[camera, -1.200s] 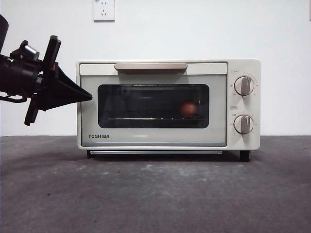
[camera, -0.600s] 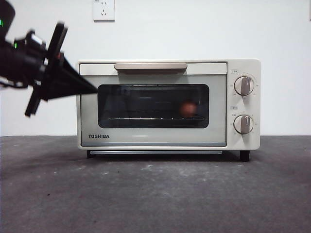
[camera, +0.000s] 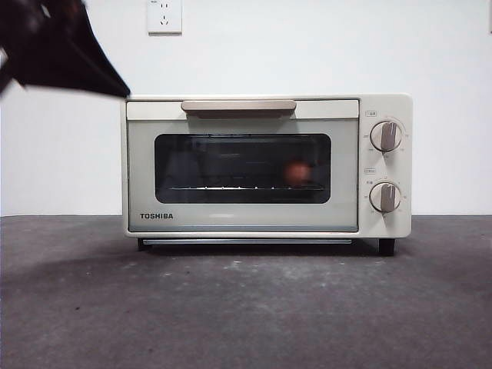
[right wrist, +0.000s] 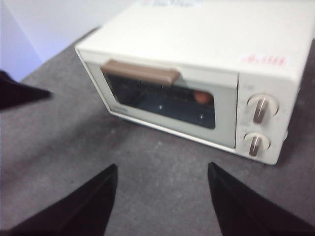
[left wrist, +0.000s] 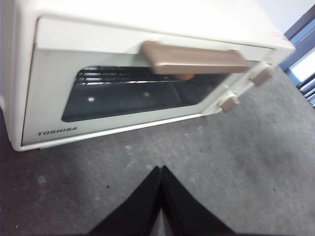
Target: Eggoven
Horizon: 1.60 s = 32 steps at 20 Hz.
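The left gripper (left wrist: 161, 169) has its two black jaws pressed together to a single point and holds nothing; it hangs in the air in front of the toaster oven (left wrist: 147, 29), well apart from it, above the grey table (left wrist: 246, 162). In the front view it shows as a dark blurred wedge (camera: 108, 83) at the upper left corner, just off the oven's top left edge. The right gripper (right wrist: 162, 172) has its jaws spread wide and empty, and it sits back from the oven, over the table.

The oven's door is closed, its beige handle (camera: 238, 105) along the top. The egg (camera: 298, 172) lies inside on the wire rack, seen through the dark glass towards the side with the two knobs (camera: 385, 136).
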Motion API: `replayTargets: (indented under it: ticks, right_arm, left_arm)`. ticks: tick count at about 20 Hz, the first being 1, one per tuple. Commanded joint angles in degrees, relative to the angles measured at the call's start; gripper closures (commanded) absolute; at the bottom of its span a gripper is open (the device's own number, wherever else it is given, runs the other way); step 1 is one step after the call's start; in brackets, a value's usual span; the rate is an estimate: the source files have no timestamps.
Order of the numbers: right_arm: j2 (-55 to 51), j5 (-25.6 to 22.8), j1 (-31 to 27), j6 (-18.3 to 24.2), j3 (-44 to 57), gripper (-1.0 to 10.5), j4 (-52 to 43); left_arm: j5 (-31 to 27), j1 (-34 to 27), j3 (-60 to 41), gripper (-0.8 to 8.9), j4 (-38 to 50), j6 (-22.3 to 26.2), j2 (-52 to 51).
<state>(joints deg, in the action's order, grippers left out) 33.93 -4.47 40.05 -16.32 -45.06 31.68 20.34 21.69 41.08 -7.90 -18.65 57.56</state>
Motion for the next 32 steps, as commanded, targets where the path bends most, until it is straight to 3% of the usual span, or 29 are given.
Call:
replayTargets:
  ticks: [1, 7, 9, 15, 22, 32]
  right_arm:
    - [-0.83, 0.76, 0.44, 0.48, 5.73, 7.3, -6.91]
    - [-2.34, 1.62, 0.44, 0.87, 17.73, 9.4, -25.62]
    - [-2.32, 1.66, 0.44, 1.07, 19.76, 9.4, -28.2]
    - [-2.19, 1.11, 0.42, 2.23, 21.22, 9.4, -28.81]
    - [-2.29, -4.68, 0.42, 2.19, 21.2, 9.4, -29.14]
    - [-2.29, -5.01, 0.42, 2.19, 21.2, 9.4, -29.14]
  left_arm:
    - [-5.22, 2.86, 0.61, 8.08, -3.04, 2.45, -4.81]
    - [-15.02, 8.28, 0.61, 8.08, -11.72, 4.48, -13.38]
    - [-16.41, 9.44, 0.59, 8.08, -13.7, 5.18, -15.06]
    - [-16.41, 10.58, 0.59, 8.08, -14.86, 5.55, -16.9]
    - [-16.35, 10.58, 0.59, 8.08, -15.63, 5.55, -16.76]
    - [-16.35, 10.58, 0.59, 8.08, -15.58, 5.55, -16.74]
